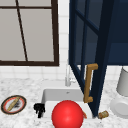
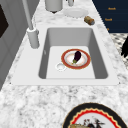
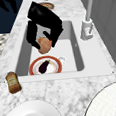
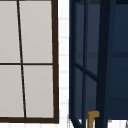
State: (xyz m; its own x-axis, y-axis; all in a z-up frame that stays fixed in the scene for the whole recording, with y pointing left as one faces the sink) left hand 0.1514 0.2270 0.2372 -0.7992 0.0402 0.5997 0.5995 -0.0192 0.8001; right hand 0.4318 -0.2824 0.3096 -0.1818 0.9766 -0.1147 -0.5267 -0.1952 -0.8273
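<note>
- Orange round thing (image 3: 44, 45): pinched at the fingertips of the right robot hand (image 3: 44, 18) and hanging above the sink (image 3: 77, 49). It is apart from everything below it.
- Right robot hand: its fingers and thumb curl down round the orange round thing from above. This probably keeps the palm high and leaves the underside free.
- Red-rimmed plate (image 3: 31, 68): it lies flat on the sink floor, at 6 o'clock from the held thing in the right side view. A dark eggplant (image 3: 44, 66) lies across its middle, so it cannot roll off.
- Small white round piece (image 3: 62, 60): it sits just beside the plate at 2 o'clock. It may be the drain.
- Open room: bare sink floor shows towards the faucet (image 3: 87, 26), which stands on the rim at 2 o'clock. The sink walls close in all four sides.
- Brown bottle (image 3: 13, 82): it lies on its side on the surface (image 3: 67, 90), near the sink's front corner at 7 o'clock.
- White plate (image 3: 28, 114): it sits on the surface at 6 o'clock, well apart from the sink.
- Left robot hand (image 1: 38, 108): it hangs idle at the sink's front-left corner in the front view. I cannot tell how its fingers are set.
- Red ball (image 1: 67, 114): it shows large and low in the front view, covering the sink's front.
- Blue cabinet door (image 1: 100, 57): it stands open over the sink's right end, handle (image 1: 88, 83) outward, and narrows the headroom there.
- Patterned plate (image 1: 13, 104): it sits on the surface at 9 o'clock from the sink in the front view, well apart.
</note>
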